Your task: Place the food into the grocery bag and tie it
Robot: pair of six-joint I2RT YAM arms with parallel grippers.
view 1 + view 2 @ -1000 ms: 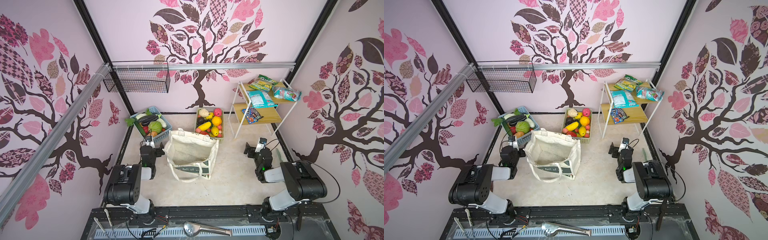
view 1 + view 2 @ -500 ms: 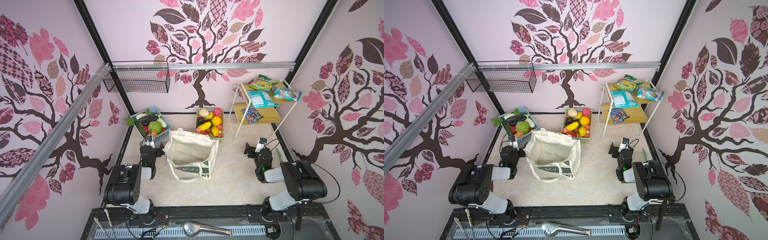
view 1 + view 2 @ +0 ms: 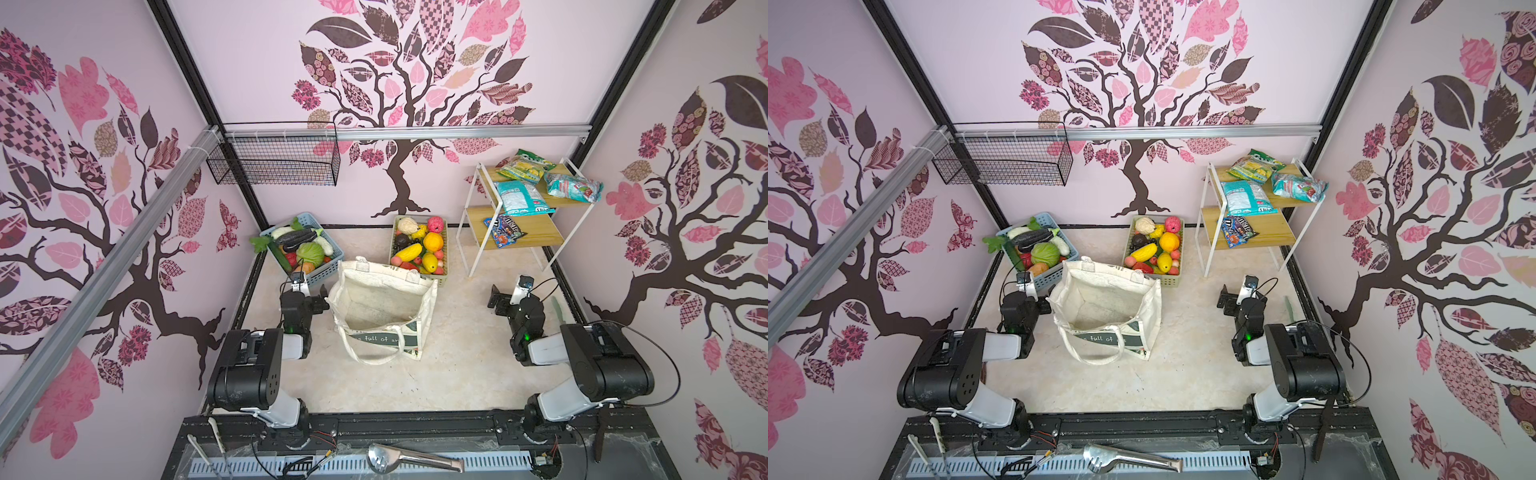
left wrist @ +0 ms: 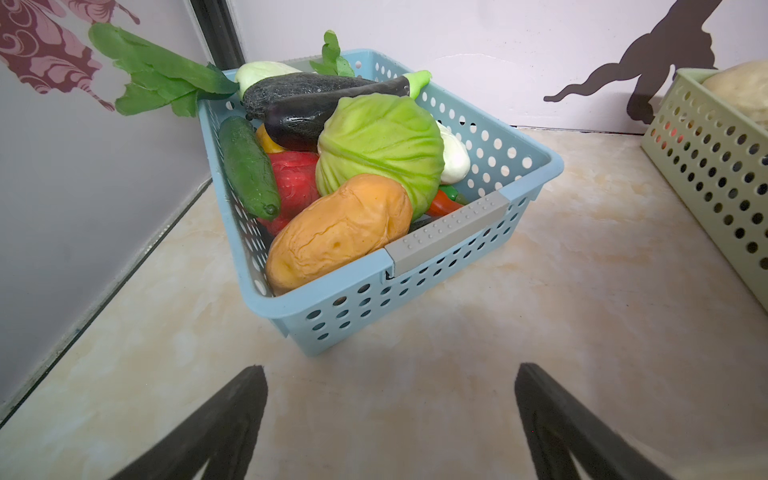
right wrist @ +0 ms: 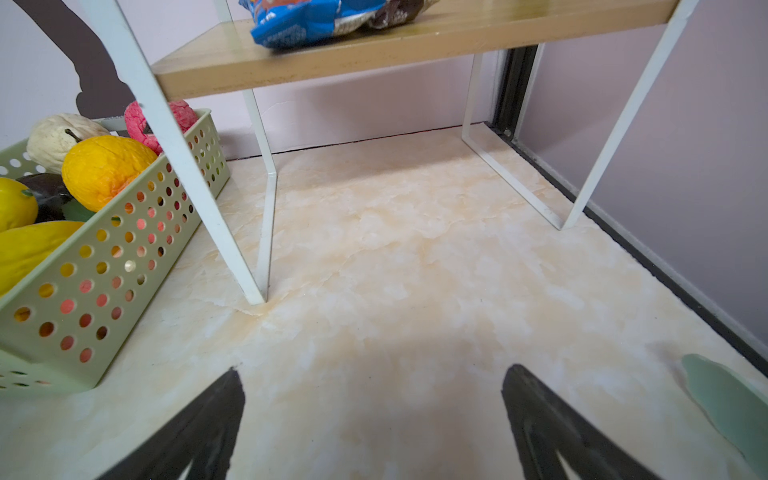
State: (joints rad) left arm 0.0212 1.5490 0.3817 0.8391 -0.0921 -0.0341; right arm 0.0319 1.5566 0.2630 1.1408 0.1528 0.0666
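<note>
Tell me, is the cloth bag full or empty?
Empty. In both top views the grocery bag stands upright with its mouth open, and only bare cream cloth shows inside.

- The grocery bag (image 3: 382,299) is cream, with a dark green panel lettered pale
- The vegetable basket (image 4: 548,166) is pale blue with round holes, its grip grey
- The cabbage (image 4: 378,145) is light green, the potato (image 4: 338,232) orange-brown, the cucumber (image 4: 248,166) dark green
- The fruit basket (image 5: 143,180) is pale green
- The walls (image 3: 249,62) are pale pink with a dark brown tree and patterned pink leaves
- The floor (image 5: 395,249) is marbled cream
</note>
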